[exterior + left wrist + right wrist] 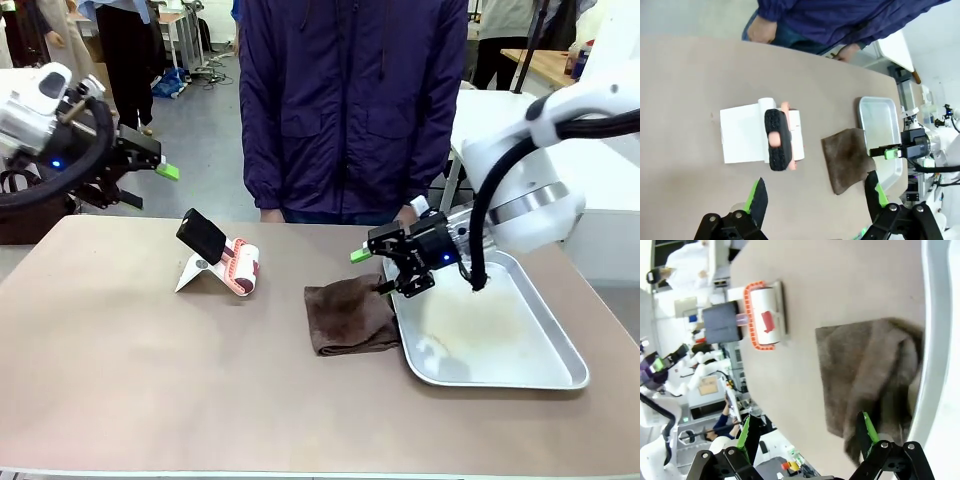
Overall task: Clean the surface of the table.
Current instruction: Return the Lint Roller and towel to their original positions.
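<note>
- left pincer wide, empty, raised off the worktop's left edge
- lint roller on white sheet, left of centre
- brown cloth touching metal tray
- right pincer wide, empty, above cloth's tray-side edge
</note>
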Available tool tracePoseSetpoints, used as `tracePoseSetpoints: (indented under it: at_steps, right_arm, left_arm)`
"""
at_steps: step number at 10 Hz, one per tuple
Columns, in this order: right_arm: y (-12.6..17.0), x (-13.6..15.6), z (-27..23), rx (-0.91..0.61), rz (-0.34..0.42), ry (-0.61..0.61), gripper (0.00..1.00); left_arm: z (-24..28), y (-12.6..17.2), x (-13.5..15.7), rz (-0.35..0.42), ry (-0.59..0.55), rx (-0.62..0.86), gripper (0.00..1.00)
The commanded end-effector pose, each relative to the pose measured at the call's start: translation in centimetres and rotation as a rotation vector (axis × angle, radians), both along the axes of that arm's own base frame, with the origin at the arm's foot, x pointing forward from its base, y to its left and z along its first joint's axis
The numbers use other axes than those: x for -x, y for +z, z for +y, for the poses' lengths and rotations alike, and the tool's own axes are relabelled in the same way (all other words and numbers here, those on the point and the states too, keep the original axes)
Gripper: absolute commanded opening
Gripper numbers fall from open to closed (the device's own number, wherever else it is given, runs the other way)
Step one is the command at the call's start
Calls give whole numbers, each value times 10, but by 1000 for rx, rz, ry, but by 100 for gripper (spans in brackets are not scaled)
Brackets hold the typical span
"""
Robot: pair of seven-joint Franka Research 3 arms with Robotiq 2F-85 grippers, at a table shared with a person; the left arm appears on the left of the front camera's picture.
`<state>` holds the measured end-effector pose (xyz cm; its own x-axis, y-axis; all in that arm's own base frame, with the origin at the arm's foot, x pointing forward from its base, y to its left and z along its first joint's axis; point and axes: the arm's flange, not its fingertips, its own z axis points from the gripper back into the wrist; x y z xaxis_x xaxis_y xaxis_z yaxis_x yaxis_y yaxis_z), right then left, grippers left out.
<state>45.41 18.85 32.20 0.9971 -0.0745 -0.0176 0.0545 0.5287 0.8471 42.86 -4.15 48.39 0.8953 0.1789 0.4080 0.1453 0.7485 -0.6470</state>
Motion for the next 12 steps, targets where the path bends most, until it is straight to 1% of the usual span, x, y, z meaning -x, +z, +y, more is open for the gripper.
tracePoseSetpoints:
  at_steps: [1,2,4,5,6,7,8,9,10,11,12]
  right_arm:
    - [7,24,-23,-142,-56,-1,100]
    - [9,30,-35,-216,-63,-34,100]
    - [10,46,-48,-354,-62,-20,100]
    - [7,55,-55,-425,-49,12,100]
    - [2,68,-64,-509,-21,71,100]
    - [-1,78,-77,-604,2,128,100]
    - [-5,86,-92,-664,15,158,100]
    - [-5,94,-105,-703,19,203,100]
    - [-1,101,-121,-728,9,224,100]
    - [8,109,-137,-744,-10,233,100]
    - [18,117,-150,-732,-30,236,100]
  left_arm:
    - [6,2,27,-90,-17,34,100]
    - [7,6,37,-109,-38,51,100]
    - [12,9,53,-111,-136,134,100]
    - [17,7,62,-100,-168,183,100]
    - [25,4,77,-90,-192,244,100]
    - [34,1,93,-72,-219,273,100]
    - [46,-3,110,-32,-283,303,100]
    - [59,-9,122,-6,-303,333,100]
    - [74,-21,133,35,-353,377,100]
    - [87,-36,138,72,-380,422,100]
    - [98,-55,141,89,-479,498,100]
